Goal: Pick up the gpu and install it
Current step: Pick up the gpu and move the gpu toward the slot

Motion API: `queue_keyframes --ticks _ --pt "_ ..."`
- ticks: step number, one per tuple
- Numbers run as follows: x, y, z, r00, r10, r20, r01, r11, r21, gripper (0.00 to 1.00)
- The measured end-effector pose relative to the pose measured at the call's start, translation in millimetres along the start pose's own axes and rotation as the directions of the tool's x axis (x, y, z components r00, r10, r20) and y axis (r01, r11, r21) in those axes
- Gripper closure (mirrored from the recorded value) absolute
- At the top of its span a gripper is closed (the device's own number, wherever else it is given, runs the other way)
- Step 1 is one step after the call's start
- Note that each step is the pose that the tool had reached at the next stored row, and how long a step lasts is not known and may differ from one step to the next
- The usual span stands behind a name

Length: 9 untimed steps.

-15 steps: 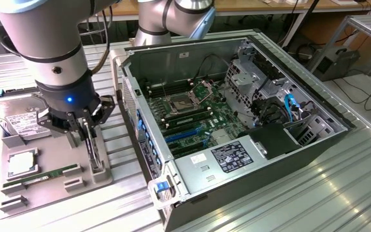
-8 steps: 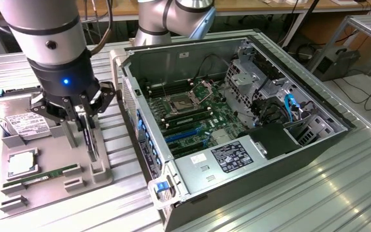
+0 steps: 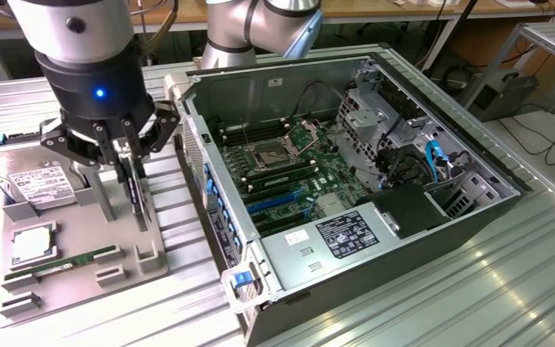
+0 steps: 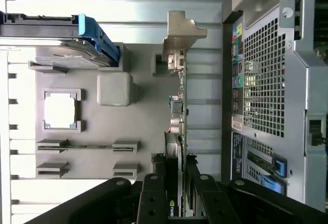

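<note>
The gripper (image 3: 129,160) grips the upright gpu (image 3: 139,199) from above, the card's long axis running from twelve to six o'clock in the exterior view.

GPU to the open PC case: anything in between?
Nothing stands there: only bare table slats between the gpu and the case, seen in the wrist view.

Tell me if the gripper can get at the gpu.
Yes: the gripper already holds the gpu, on edge above the grey tray, with nothing covering it.
</note>
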<state>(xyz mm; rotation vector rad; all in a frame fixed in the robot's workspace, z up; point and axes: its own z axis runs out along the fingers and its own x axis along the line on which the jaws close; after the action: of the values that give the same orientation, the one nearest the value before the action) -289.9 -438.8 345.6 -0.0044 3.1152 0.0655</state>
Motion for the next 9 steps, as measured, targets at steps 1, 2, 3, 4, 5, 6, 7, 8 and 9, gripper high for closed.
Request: queue_keyframes --ticks 1,2,3,4,5,6,7,8,9 --pt "-1.6 -1.1 -4.8 1.0000 0.000 -0.0010 0.000 1.0000 -0.0005 0.74" --pt "-3.7 -2.4 -10.4 1.0000 0.000 -0.0023 0.000 1.0000 -0.0009 0.74" --pt "-5.7 -3.5 -15.1 1.0000 0.000 -0.0033 0.000 1.0000 -0.0015 0.74" --pt "-7.5 -4.6 -19.7 1.0000 0.000 -0.0044 0.000 1.0000 -0.0019 0.74" --pt "-10.5 -6.1 -25.9 1.0000 0.000 -0.0055 0.000 1.0000 -0.0026 0.74" --pt "-12.4 -7.1 -29.7 1.0000 0.000 -0.0063 0.000 1.0000 -0.0030 0.74" --pt "-15.6 -8.8 -35.8 1.0000 0.000 -0.0076 0.000 1.0000 -0.0034 0.74" --pt "-17.9 -9.9 -40.3 1.0000 0.000 -0.0083 0.000 1.0000 -0.0039 0.74" --pt "-20.7 -11.3 -45.5 1.0000 0.000 -0.0095 -0.001 1.0000 -0.0042 0.74"
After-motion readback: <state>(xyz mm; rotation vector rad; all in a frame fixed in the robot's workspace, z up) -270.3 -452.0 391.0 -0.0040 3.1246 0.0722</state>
